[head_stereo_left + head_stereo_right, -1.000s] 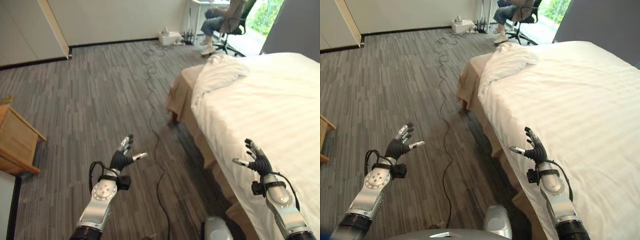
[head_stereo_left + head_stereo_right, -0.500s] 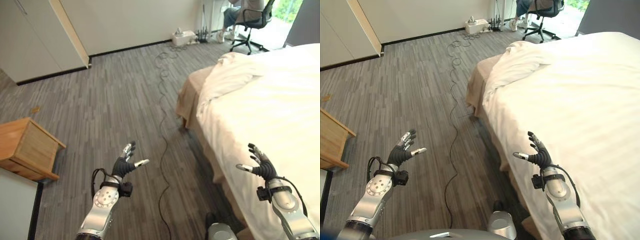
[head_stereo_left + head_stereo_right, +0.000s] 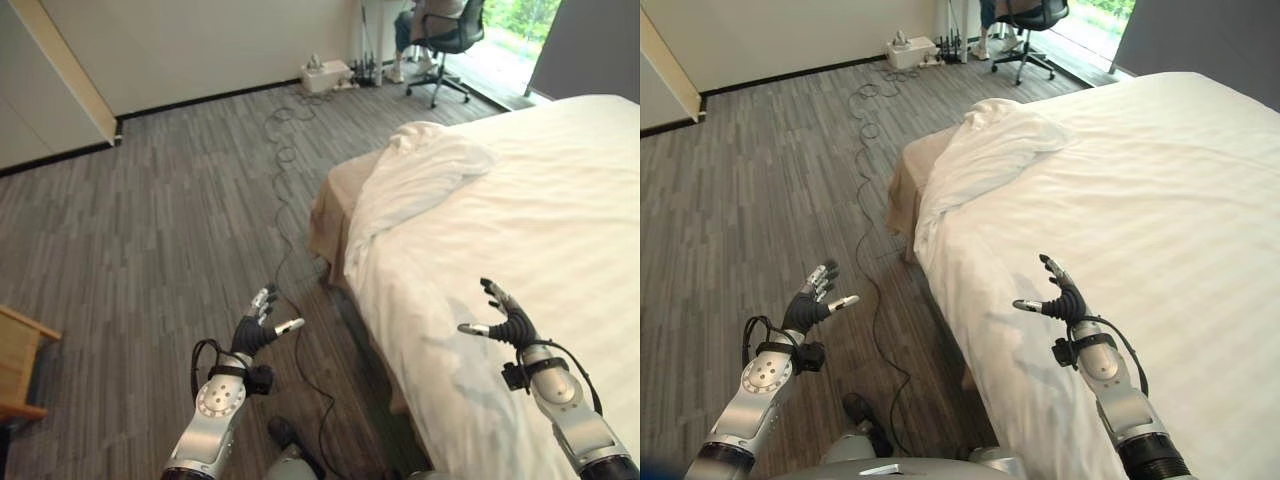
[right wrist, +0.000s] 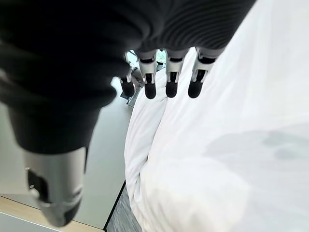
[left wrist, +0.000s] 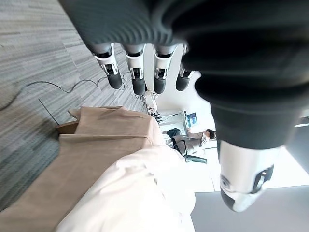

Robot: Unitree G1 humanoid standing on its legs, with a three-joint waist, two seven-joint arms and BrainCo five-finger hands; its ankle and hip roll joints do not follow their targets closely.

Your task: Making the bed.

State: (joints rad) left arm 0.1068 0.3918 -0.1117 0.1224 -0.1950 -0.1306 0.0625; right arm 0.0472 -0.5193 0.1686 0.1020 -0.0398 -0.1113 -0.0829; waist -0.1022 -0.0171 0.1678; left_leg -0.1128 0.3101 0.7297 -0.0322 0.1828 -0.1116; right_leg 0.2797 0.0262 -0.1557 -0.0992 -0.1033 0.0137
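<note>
Both hands are hanging released: left hand (image 3: 258, 327) lower-centre over floor, right hand (image 3: 505, 322) lower-right over white duvet (image 3: 520, 210). Bunched fold (image 3: 420, 170) upper-centre probably needs grasping and pulling flat.

a person (image 3: 425, 22) is seen seated on a black office chair (image 3: 452, 40) at the far wall, a white box (image 3: 325, 75) stands on the grey floor (image 3: 150, 220) nearby, and a wooden cabinet (image 3: 20, 365) is placed at the left.

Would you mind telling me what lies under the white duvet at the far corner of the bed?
Where the white duvet is bunched back, a tan bed base shows at the corner. Whatever lies further under the duvet is covered and cannot be seen.
</note>
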